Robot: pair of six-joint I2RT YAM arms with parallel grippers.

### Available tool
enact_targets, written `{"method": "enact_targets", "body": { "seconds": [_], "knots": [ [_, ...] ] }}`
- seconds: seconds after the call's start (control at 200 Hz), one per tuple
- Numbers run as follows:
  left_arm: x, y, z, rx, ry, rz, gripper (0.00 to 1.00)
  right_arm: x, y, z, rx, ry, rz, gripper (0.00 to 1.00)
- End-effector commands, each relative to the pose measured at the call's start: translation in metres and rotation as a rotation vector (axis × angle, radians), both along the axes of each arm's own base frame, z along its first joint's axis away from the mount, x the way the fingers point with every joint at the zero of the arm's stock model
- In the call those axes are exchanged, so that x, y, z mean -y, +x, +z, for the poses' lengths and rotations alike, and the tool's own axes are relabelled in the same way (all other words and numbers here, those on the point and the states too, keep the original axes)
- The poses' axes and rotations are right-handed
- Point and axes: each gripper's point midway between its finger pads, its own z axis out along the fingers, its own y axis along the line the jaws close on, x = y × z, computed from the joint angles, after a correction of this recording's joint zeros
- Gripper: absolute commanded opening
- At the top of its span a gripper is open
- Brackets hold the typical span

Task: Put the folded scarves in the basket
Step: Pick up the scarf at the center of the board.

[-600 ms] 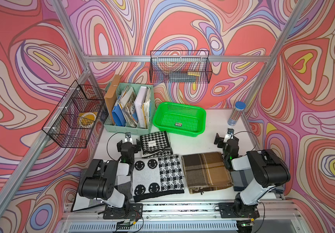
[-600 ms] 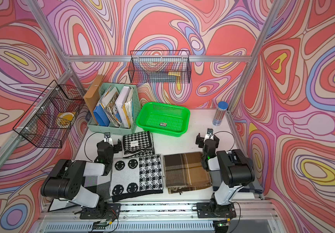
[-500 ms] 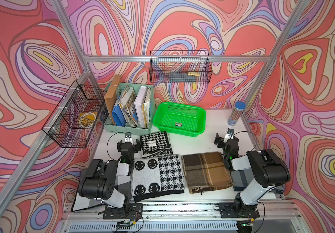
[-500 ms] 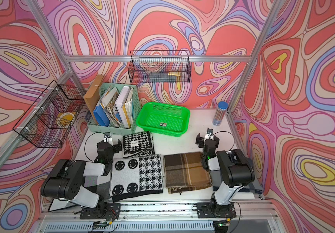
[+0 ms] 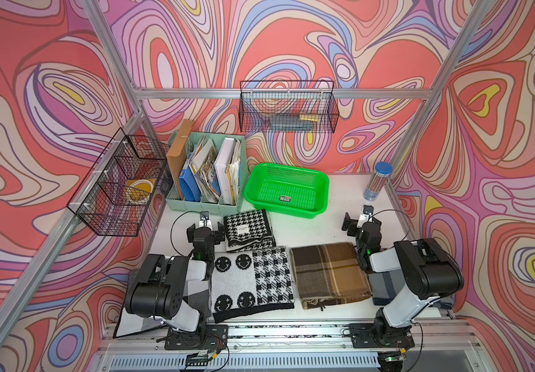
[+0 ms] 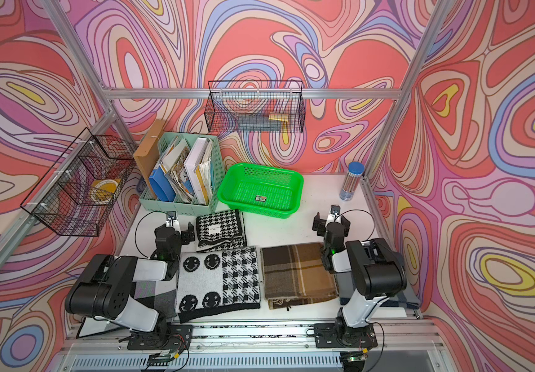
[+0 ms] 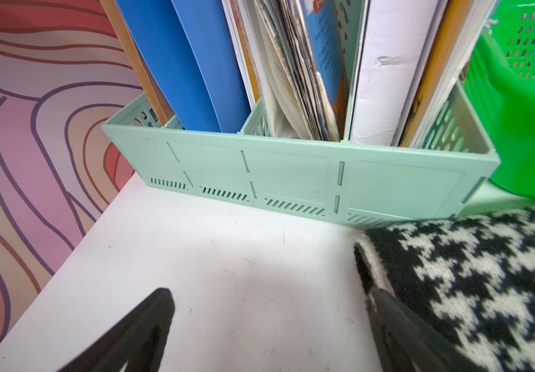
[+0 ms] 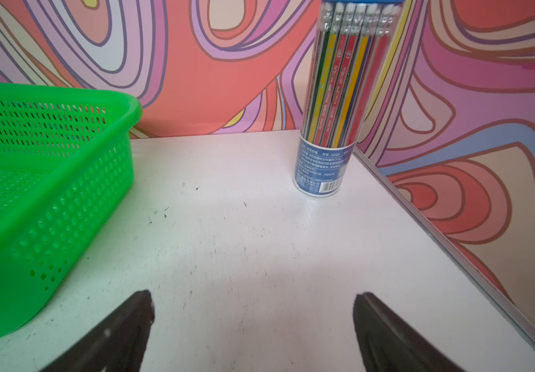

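Observation:
The bright green basket (image 5: 287,168) (image 6: 261,167) stands at the back middle of the white table, holding only a small label. Three folded scarves lie in front of it. A small black-and-white houndstooth scarf (image 5: 248,230) (image 7: 472,273) is nearest the basket. A smiley-and-check scarf (image 5: 251,280) and a brown plaid scarf (image 5: 327,273) lie closer to the front. My left gripper (image 5: 205,229) (image 7: 267,293) rests open just left of the houndstooth scarf, one finger at its edge. My right gripper (image 5: 362,223) (image 8: 253,295) is open over bare table, right of the basket (image 8: 66,180).
A mint file organiser (image 5: 206,206) full of books stands left of the basket. Black wire baskets hang on the left wall (image 5: 118,186) and back wall (image 5: 287,108). A tube of pencils (image 5: 377,182) (image 8: 334,128) stands at the back right corner. Grey cloth (image 5: 382,286) lies under the right arm.

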Motion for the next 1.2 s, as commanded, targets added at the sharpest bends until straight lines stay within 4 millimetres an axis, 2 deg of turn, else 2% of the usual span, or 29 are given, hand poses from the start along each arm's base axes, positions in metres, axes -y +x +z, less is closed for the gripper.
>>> {"method": "enact_targets", "body": {
  "seconds": [0.0,0.165,0.23,0.295,0.345,0.395,0.425,0.506,0.571,0.581,0.596,0.656,0.716,0.776,0.866,0.971,1.016,1.146,1.196],
  "knots": [
    [0.001,0.000,-0.001,-0.002,-0.016,-0.003,0.99,0.003,0.003,0.001,0.005,0.006,-0.015,0.98],
    [0.000,-0.001,0.000,0.002,-0.015,0.001,0.99,0.005,0.001,0.003,0.015,0.000,-0.021,0.98],
    [-0.007,-0.007,0.005,0.022,-0.021,0.045,0.99,0.008,-0.001,0.009,0.028,0.000,-0.045,0.98],
    [-0.002,-0.016,0.011,0.063,-0.019,0.013,0.99,0.009,-0.007,0.022,0.064,-0.004,-0.052,0.98],
    [-0.003,-0.024,0.022,0.126,-0.002,0.033,0.99,0.008,-0.013,0.034,0.076,-0.010,-0.052,0.98],
    [-0.016,-0.032,0.038,0.167,0.022,0.145,0.99,0.010,-0.019,0.048,0.081,-0.002,-0.059,0.98],
    [-0.023,-0.035,0.048,0.166,0.028,0.202,0.99,0.013,-0.024,0.056,0.088,0.022,-0.080,0.98],
    [-0.027,-0.038,0.078,0.127,0.003,0.236,0.99,0.015,-0.034,0.071,0.102,0.066,-0.097,0.98],
    [-0.027,-0.045,0.109,0.099,-0.053,0.253,0.99,0.020,-0.041,0.078,0.096,0.113,-0.137,0.98],
    [-0.028,-0.048,0.108,0.082,-0.062,0.256,0.99,0.021,-0.042,0.078,0.090,0.118,-0.146,0.98],
    [-0.026,-0.048,0.124,0.098,-0.086,0.254,0.99,0.023,-0.043,0.080,0.081,0.125,-0.157,0.98],
    [-0.021,-0.060,0.143,0.074,-0.138,0.226,0.99,0.027,-0.048,0.084,0.022,0.161,-0.201,0.98],
    [-0.023,-0.079,0.153,0.057,-0.239,0.265,0.99,0.031,-0.057,0.084,-0.085,0.216,-0.258,0.98],
    [-0.022,-0.101,0.151,0.006,-0.308,0.281,0.99,0.037,-0.069,0.085,-0.150,0.289,-0.344,0.98],
    [-0.004,-0.112,0.149,-0.032,-0.325,0.155,0.99,0.042,-0.089,0.082,-0.206,0.407,-0.454,0.98],
    [-0.011,-0.133,0.133,-0.105,-0.364,0.227,0.99,0.023,-0.095,0.093,-0.247,0.488,-0.359,0.98],
    [-0.011,-0.139,0.133,-0.130,-0.389,0.245,0.99,0.014,-0.099,0.097,-0.267,0.524,-0.320,0.98],
    [0.004,-0.150,0.135,-0.199,-0.477,0.202,0.99,-0.008,-0.117,0.104,-0.359,0.580,-0.213,0.98],
    [0.017,-0.155,0.134,-0.226,-0.543,0.150,0.99,-0.016,-0.126,0.102,-0.394,0.592,-0.165,0.98]
  ]
}}
